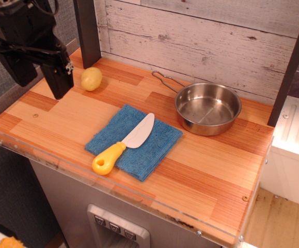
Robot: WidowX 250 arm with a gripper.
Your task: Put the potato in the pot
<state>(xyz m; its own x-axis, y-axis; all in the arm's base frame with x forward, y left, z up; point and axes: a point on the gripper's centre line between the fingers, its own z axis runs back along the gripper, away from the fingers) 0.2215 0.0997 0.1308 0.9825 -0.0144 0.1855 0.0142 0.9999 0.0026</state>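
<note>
The potato (pixel 91 78) is small, pale yellow and egg-shaped, and lies on the wooden counter at the back left, next to a dark post. The pot (pixel 208 107) is a shallow shiny steel pan with a wire loop handle pointing left; it stands empty at the back right. My black gripper (pixel 38 85) hangs over the counter's left end, just left of the potato and apart from it. Its two fingers (pixel 58 80) stand apart with nothing between them.
A blue cloth (pixel 149 147) lies in the middle of the counter with a white knife with a yellow handle (pixel 122 146) on it, between potato and pot. A dark post (pixel 89 31) stands behind the potato. A plank wall backs the counter (pixel 201 181).
</note>
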